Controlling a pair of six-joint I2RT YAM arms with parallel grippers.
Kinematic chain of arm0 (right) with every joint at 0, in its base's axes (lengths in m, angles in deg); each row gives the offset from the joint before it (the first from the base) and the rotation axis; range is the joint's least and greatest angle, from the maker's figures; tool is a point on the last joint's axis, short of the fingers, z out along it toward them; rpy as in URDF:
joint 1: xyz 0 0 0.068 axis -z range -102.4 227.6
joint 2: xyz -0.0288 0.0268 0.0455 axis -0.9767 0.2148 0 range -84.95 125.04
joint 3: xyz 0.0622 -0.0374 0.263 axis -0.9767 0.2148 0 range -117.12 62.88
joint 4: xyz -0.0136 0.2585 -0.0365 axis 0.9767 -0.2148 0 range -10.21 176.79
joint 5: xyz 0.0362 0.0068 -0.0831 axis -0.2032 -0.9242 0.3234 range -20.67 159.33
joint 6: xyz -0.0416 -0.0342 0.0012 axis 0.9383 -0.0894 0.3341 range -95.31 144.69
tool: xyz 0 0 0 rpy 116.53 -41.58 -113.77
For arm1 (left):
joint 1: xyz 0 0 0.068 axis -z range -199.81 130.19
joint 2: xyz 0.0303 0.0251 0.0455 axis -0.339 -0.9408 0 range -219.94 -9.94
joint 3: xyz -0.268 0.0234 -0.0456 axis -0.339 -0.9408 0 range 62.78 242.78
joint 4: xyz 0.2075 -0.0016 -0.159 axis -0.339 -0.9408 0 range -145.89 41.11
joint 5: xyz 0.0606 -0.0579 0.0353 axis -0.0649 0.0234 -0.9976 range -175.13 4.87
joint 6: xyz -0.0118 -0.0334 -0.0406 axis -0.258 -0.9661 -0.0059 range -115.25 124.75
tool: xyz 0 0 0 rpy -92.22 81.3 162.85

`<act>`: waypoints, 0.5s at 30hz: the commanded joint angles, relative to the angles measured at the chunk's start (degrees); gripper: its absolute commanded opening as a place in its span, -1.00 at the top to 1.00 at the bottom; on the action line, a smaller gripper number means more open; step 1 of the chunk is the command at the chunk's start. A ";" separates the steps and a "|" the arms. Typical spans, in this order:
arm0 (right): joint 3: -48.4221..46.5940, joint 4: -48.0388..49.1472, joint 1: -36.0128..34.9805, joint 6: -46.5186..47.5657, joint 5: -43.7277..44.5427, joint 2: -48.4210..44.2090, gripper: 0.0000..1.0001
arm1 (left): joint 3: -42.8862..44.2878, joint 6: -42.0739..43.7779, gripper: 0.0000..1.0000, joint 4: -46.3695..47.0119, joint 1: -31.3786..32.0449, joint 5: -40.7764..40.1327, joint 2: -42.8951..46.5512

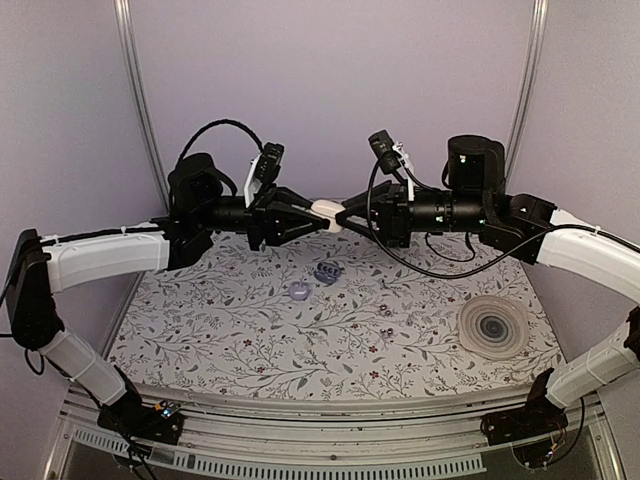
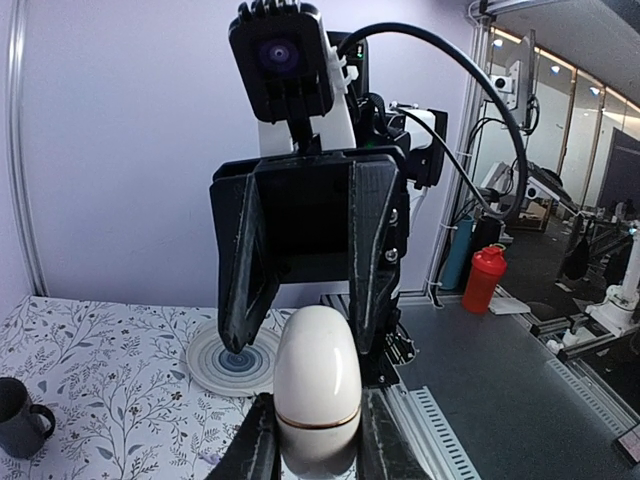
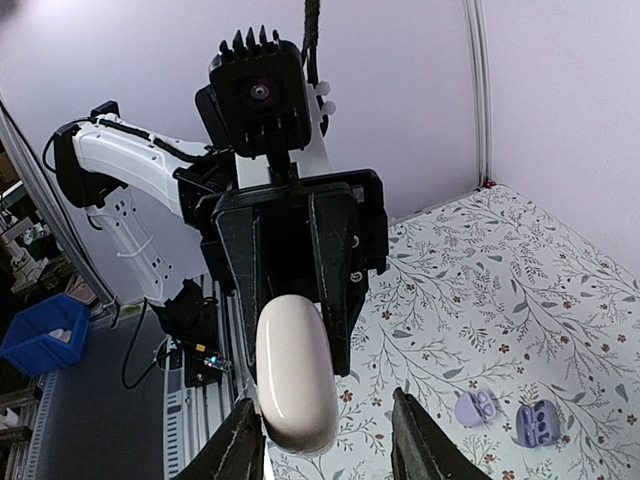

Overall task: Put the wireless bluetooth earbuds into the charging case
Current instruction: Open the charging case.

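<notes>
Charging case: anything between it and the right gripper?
Nothing visible. The charging case is up in the air, clamped at one end by the left gripper. The right gripper straddles its free end, jaws open, with one finger clear of the shell.

Light's soft and even from above, lilac cast off the walls. Faint shadows on table [image 1: 400, 340]. Mild sheen on pod [image 2: 317, 375], no blowout. Top view dimmish, grainy. Wrist cams bow the posts at edges; my fingers [image 3: 420, 440] go soft near the lens.
</notes>
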 commanded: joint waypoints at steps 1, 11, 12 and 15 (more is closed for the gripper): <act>-0.51 0.41 0.00 -0.25 -1.08 0.40 0.10 | -0.22 0.01 1.00 0.53 0.22 0.66 -0.65; -1.03 0.24 0.02 -2.42 -2.29 1.09 0.54 | -0.29 0.42 1.00 1.22 0.57 0.92 -0.58; -1.51 0.22 0.07 -3.02 -2.95 1.31 0.55 | -0.36 1.22 1.00 0.72 0.80 0.73 -0.47; -3.41 -0.38 0.13 -6.19 -5.26 2.48 0.57 | -0.90 3.35 1.00 -0.27 1.56 -0.47 0.23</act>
